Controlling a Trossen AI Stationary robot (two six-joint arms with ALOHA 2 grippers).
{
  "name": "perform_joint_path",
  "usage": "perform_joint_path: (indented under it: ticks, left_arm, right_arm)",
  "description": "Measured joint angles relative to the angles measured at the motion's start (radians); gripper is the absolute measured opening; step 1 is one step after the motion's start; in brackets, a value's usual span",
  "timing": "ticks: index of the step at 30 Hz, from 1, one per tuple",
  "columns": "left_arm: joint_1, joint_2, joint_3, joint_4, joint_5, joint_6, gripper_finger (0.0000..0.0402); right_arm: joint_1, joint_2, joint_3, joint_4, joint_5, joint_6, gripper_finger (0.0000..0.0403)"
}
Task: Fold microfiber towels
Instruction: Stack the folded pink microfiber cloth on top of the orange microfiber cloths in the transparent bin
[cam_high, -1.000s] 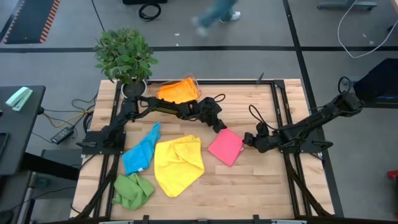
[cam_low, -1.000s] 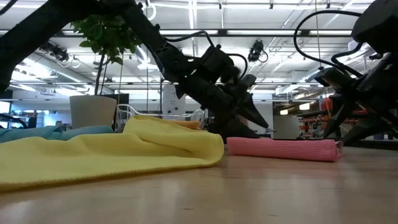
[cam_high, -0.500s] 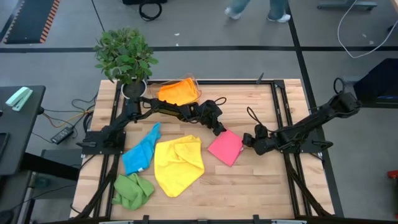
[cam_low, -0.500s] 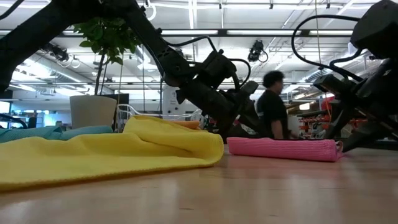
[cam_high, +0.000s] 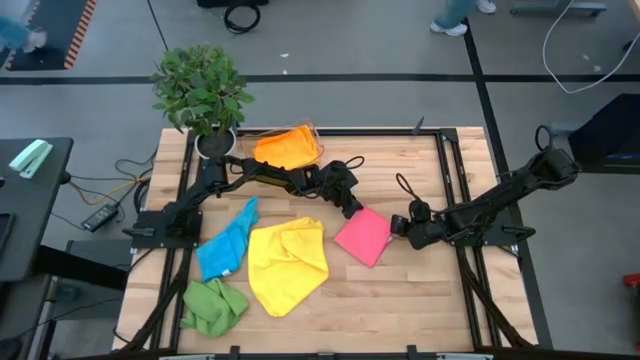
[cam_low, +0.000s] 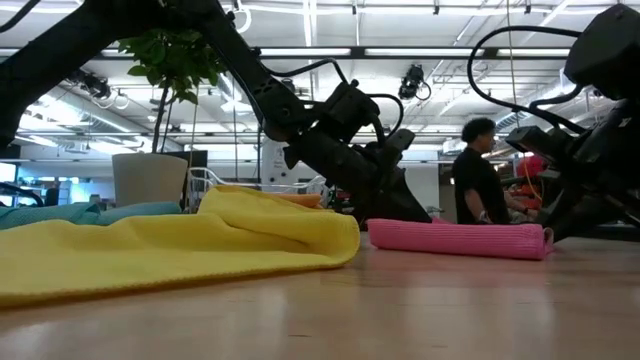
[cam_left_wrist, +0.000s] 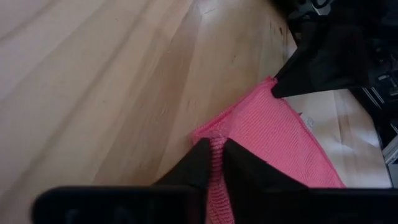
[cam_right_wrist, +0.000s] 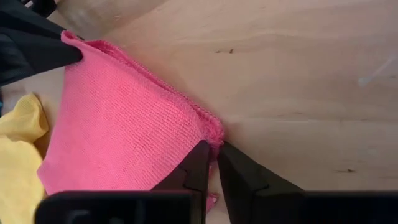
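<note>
The pink towel lies folded flat on the wooden table, just right of centre in the high view, set cornerwise. The left gripper sits at its upper corner; the left wrist view shows the two dark fingers pressed together with a fold of pink cloth pinched between them. The right gripper sits at the towel's right corner; the right wrist view shows its fingers closed on the pink edge. In the low view the pink towel rests as a low flat band on the table, with both arms coming down to its ends.

The yellow towel lies loosely rumpled to the left of the pink one, near but apart. The blue towel lies bunched further left, touching the yellow. The green towel is crumpled at the lower left of the table. The orange towel sits heaped at the upper edge of the table.

A potted plant stands at the table's upper left corner. In the low view a person shows in the room behind.
</note>
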Motion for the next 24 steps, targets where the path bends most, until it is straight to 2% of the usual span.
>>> perform_joint_path:
  ticks: [2, 4, 9, 13, 21, 24]
  left_arm:
    - [0.002, 0.0, 0.0, 0.002, -0.007, 0.0, 0.0019]
    - [0.003, 0.001, 0.0, 0.005, -0.01, 0.0, 0.0009]
    - [0.003, 0.001, 0.0, 0.009, -0.012, 0.001, 0.0024]
    - [0.007, 0.001, -0.001, 0.019, 0.003, -0.008, 0.0012]
    - [0.049, -0.04, -0.002, 0.042, 0.168, -0.062, 0.0017]
    - [0.063, -0.064, -0.001, 0.039, 0.281, -0.063, 0.0008]
  right_arm:
    - [0.0, 0.006, 0.0, -0.001, 0.009, -0.003, 0.004]
    - [0.0, 0.007, 0.0, -0.001, 0.017, -0.016, 0.0039]
    - [0.0, -0.005, -0.001, -0.005, 0.026, -0.052, 0.0038]
    - [-0.001, -0.036, 0.014, -0.02, 0.027, -0.096, 0.0038]
    - [0.002, -0.061, 0.15, -0.071, 0.016, -0.241, 0.0038]
    - [0.023, -0.061, 0.213, -0.091, 0.01, -0.281, 0.0038]
